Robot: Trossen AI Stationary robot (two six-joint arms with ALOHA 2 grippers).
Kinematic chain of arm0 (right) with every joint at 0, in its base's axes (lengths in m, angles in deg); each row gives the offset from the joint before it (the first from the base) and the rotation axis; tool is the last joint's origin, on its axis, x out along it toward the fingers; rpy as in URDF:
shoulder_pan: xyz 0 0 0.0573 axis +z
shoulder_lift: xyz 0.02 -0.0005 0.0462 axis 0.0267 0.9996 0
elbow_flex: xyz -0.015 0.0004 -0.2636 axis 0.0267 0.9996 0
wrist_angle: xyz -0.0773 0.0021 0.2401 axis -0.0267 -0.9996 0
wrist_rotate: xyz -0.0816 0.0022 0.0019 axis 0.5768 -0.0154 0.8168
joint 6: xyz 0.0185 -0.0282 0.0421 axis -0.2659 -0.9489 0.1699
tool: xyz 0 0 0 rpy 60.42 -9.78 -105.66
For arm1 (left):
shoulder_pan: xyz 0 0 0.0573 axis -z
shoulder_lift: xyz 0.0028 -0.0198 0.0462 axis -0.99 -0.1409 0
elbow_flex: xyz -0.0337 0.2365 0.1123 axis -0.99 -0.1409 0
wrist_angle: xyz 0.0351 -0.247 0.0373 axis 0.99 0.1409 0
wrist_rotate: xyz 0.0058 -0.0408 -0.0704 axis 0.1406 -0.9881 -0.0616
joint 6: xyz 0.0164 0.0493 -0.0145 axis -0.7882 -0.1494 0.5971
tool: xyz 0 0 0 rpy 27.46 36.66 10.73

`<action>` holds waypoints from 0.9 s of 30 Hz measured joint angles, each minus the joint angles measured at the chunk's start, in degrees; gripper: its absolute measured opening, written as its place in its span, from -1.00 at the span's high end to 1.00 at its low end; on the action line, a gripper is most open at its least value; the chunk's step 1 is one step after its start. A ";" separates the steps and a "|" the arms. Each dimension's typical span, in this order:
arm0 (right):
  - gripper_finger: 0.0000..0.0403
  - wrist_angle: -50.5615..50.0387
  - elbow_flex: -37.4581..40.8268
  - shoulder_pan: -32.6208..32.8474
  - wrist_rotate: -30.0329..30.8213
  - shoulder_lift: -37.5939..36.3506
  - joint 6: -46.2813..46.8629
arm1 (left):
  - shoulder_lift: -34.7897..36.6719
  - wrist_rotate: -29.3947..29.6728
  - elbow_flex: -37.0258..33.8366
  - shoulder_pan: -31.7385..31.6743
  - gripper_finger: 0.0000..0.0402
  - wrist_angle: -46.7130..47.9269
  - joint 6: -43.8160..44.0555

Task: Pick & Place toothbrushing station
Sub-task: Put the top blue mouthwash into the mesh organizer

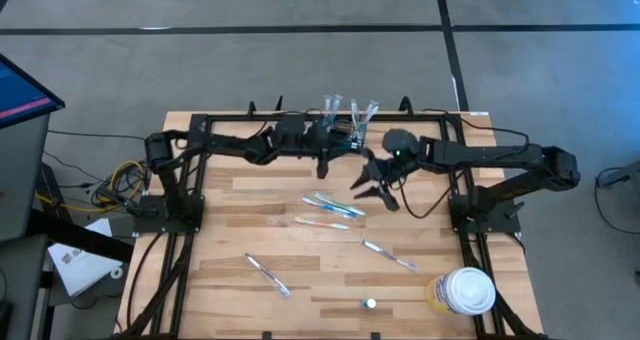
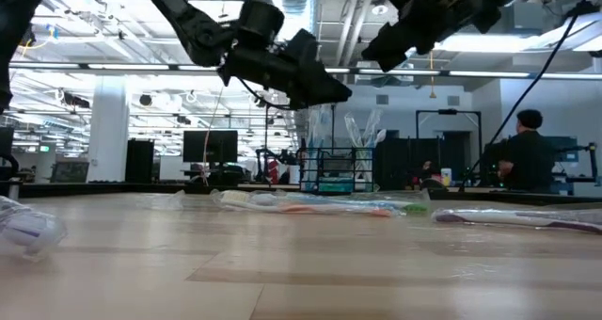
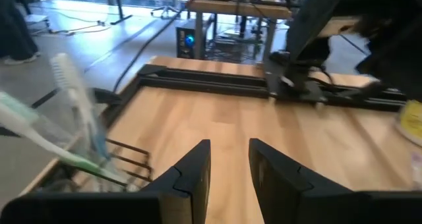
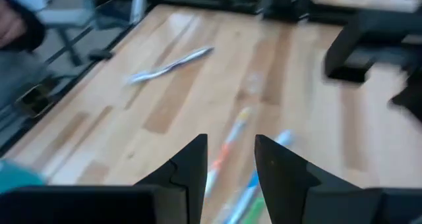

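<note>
Wooden table (image 1: 230, 280) bore one toothbrushing station (image 1: 340, 130) at 12 o'clock, five loose toothbrushes; both grippers' jaws apart.

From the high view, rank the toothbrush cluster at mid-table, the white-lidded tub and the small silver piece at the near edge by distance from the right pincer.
1. Toothbrush cluster, just left of the right pincer, mid-table.
2. Small silver piece, near edge.
3. White-lidded tub, near right corner.

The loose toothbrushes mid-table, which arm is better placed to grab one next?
Probably the right: its open pincer hangs just beside the wrapped toothbrushes, while the left pincer sits farther back, by the black mesh holder.
</note>
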 joint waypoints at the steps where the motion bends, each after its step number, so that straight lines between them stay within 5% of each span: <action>1: 0.42 -0.73 0.00 1.16 0.00 0.00 0.00 | 1.34 0.01 -1.39 0.47 0.51 0.05 -0.07; 10: 0.42 -1.96 0.00 11.07 0.34 0.07 3.61 | 11.63 0.32 -12.72 7.02 0.51 -1.78 -0.20; 27: 0.42 -6.18 0.00 32.51 21.10 0.63 25.66 | 14.30 2.87 -17.44 22.66 0.51 -5.92 1.51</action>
